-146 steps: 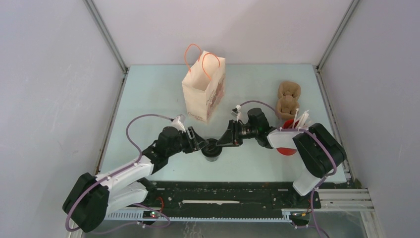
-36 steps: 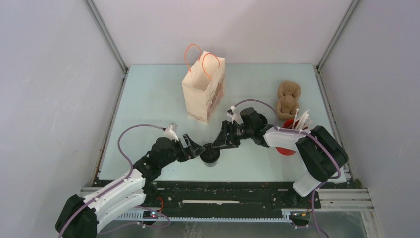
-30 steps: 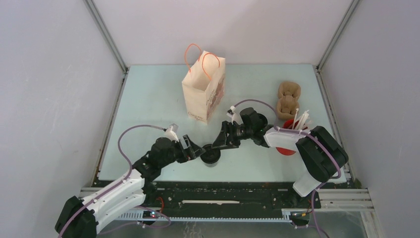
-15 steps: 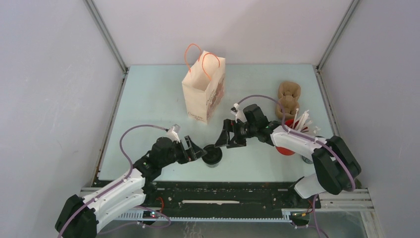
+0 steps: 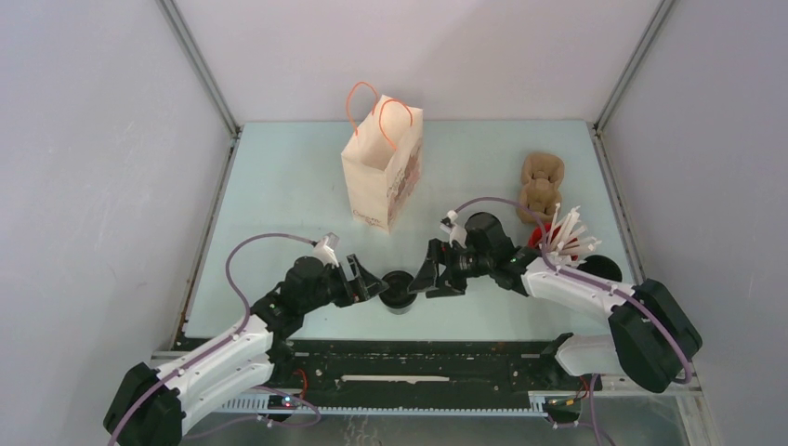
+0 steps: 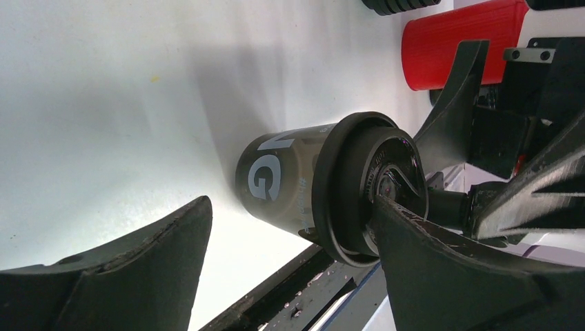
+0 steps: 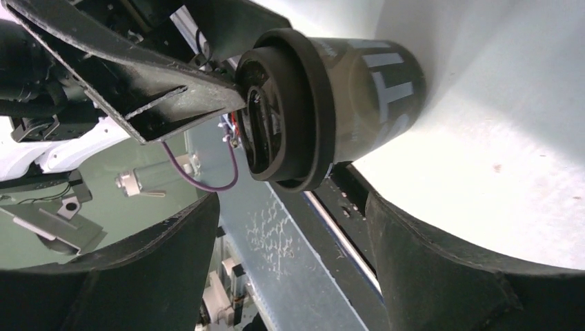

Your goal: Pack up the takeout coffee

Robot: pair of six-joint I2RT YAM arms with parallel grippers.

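The black takeout coffee (image 5: 400, 289) stands upright on the tabletop (image 5: 279, 186), flanked by the left pincer (image 5: 370, 282) and the right pincer (image 5: 427, 279), both released and gaping wide.

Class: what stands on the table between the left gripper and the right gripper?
The lidded takeout coffee stands between the left gripper and the right gripper, seen best in the top view.

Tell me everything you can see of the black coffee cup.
The takeout coffee is a dark cup with pale lettering on its side and a black, plastic-looking, raised-rim lid. It stands upright near the front edge of the table, between the open left gripper and the open right gripper; whether either touches it is unclear.
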